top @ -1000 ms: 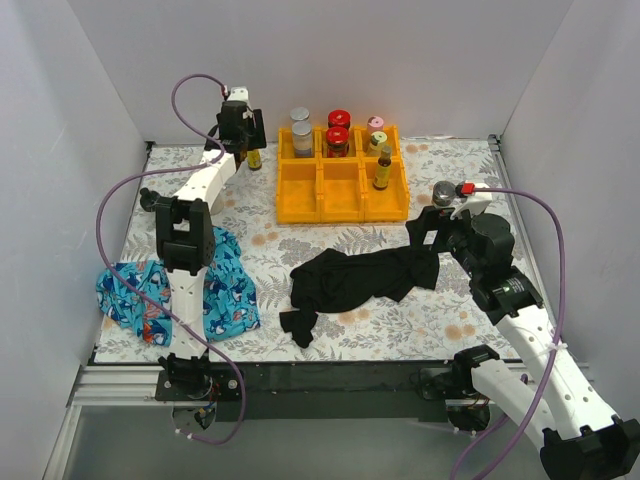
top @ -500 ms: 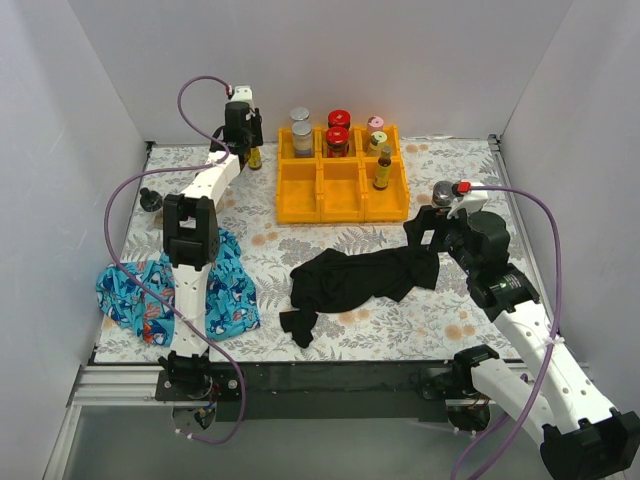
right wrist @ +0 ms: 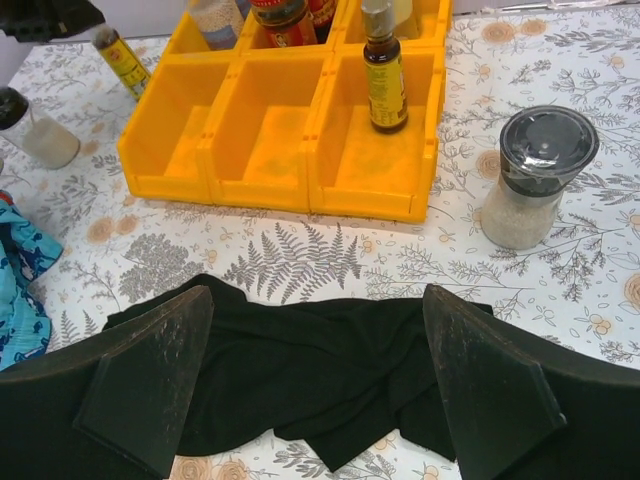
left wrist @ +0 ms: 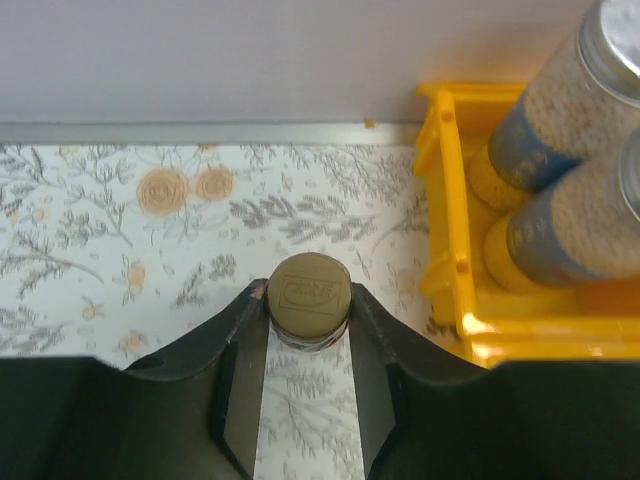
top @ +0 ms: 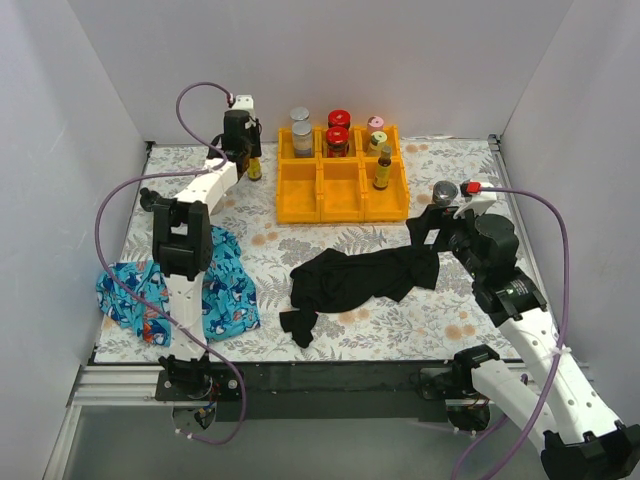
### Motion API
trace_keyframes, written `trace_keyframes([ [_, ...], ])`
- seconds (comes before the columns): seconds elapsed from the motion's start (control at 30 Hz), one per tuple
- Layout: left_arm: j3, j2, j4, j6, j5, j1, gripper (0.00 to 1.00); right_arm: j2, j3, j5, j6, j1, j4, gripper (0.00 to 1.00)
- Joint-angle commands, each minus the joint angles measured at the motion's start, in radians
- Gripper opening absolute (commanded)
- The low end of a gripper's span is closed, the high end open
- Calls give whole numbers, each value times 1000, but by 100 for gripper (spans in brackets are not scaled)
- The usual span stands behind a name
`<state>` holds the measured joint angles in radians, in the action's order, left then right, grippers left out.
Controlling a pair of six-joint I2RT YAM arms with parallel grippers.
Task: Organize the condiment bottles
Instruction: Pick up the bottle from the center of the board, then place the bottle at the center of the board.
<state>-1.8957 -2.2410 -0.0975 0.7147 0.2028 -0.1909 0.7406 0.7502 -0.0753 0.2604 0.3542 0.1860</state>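
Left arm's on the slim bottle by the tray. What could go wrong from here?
1. The left gripper has its jaws only around the cap of the slim bottle; lifted, it may swing or slip.
2. The orange tray wall stands close beside it, so the bottle could clip it.

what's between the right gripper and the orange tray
In the right wrist view, the black cloth lies just ahead of the open right gripper, then a strip of bare floral table runs up to the orange tray.
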Motion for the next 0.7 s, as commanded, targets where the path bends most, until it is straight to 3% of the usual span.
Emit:
trace_keyframes([
  [0.0,119,260,-5,14,11,-42,0,-30,61,15,23,5,24,94],
  [0.4,527,770,-123,103,-170,-168,0,-148,63,65,23,5,219,95],
  [0.67,595,962,-267,150,-201,-317,0,-171,74,69,26,5,288,98],
])
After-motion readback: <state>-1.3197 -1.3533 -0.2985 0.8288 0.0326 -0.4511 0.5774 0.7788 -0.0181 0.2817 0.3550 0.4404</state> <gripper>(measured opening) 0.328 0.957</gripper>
